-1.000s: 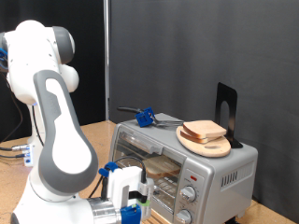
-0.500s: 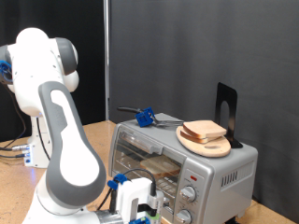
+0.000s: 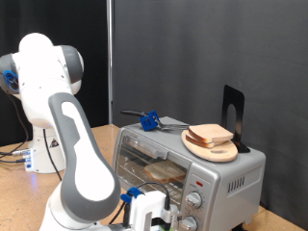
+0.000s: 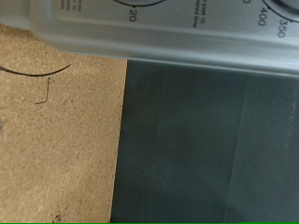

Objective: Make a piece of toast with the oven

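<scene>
Where the exterior view's left is concerned, the white and grey Franka arm (image 3: 60, 135) fills the frame: its base stands on the brown wooden table (image 3: 14, 183), its upper joint sits high near the dark curtain, and its long forearm link bends down toward the exterior view's bottom centre. At that lower edge, the white gripper with blue fittings (image 3: 152, 214) hangs low in front of the small silver countertop toaster oven (image 3: 188, 168), close to the oven's front face and just beside its round knobs (image 3: 193, 200). Whether the fingers are apart or together cannot be told, because they are cropped by the frame edge and do not appear in the wrist view. Nothing shows between them.

Moving right, the oven's glass door is seen, and a slice of bread (image 3: 166, 171) lies on the rack inside. On the oven's roof rests a black-handled metal utensil (image 3: 149, 120) with a blue block on it, then a round light wooden board (image 3: 212, 148) carrying two stacked pale square slices of toast with a tan crust (image 3: 211, 135). A black upright stand (image 3: 233, 115) rises behind the board.

The wrist view shows the oven's silver panel with printed dial numbers (image 4: 177, 23), the particle-board tabletop (image 4: 56, 140) and a dark surface (image 4: 206, 149).
</scene>
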